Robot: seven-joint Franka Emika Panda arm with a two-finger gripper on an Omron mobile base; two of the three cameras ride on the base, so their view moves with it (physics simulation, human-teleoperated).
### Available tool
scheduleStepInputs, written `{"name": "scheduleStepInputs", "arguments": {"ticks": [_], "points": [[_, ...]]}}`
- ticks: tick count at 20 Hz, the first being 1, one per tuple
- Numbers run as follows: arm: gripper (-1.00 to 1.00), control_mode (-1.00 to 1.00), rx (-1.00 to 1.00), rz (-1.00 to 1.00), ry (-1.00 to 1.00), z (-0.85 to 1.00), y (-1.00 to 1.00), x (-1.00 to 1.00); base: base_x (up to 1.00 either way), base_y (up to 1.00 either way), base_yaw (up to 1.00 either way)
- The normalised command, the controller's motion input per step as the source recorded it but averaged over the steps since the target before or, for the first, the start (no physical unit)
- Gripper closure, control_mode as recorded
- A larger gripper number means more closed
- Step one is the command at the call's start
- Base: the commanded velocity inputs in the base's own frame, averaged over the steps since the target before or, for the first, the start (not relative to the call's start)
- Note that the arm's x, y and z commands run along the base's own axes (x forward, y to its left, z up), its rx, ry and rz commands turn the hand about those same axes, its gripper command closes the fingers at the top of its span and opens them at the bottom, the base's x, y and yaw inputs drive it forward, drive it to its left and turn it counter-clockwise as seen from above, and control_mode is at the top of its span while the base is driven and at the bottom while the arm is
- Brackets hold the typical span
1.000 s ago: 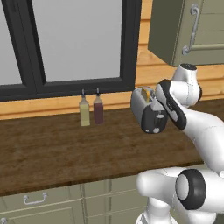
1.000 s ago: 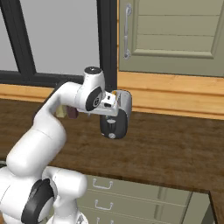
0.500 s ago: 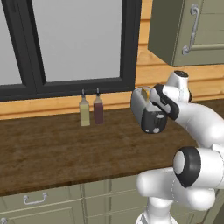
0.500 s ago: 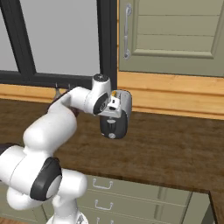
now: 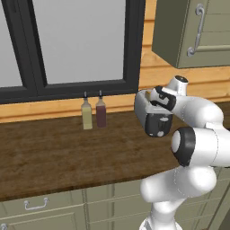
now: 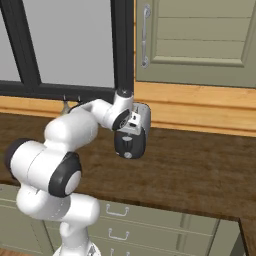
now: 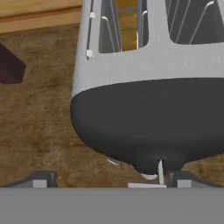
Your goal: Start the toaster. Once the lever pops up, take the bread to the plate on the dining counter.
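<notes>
Two bottles (image 5: 93, 113) stand on the dark wood worktop (image 5: 54, 157) under the window, well apart from the work. The toaster (image 5: 152, 117) sits on this worktop near the back wall, with its black end panel (image 6: 130, 145) turned toward the robot. Its long axis goes from this panel away to the wall, so the two slots (image 7: 124, 26) run straight away from the hand camera.

The arm bends over the near end of the toaster, and the gripper (image 7: 105, 177) hangs just above and in front of the black panel. Its jaws stand wide apart and hold nothing; the two dark tips frame the lower bulge of the panel in the hand view. The toaster lies directly ahead of the gripper and a little below it.

The lever (image 7: 160, 168) shows as a small pale tab at the bottom of the panel, close to the right fingertip. I judge that the next move turns on this: one finger must sit above the tab and press along the panel. Bread is in the slots; a pale edge of it is visible between the wire guides.
</notes>
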Motion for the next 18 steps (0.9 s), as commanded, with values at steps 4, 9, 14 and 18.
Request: {"name": "scheduleStepInputs", "arguments": {"ticks": [4, 9, 14, 18], "points": [[-1.0, -1.0, 0.05, 0.01, 0.0, -0.28, 0.0, 0.37, 0.0, 0.0, 0.0], [-1.0, -1.0, 0.03, 0.0, 0.0, -0.38, 0.0, 0.07, 0.0, 0.0, 0.0], [-1.0, -1.0, 0.02, 0.0, 0.0, -0.55, 0.0, 0.0, 0.0, 0.0, 0.0], [-1.0, -1.0, 0.02, 0.0, 0.0, -0.67, 0.0, 0.0, 0.0, 0.0, 0.0]]}}
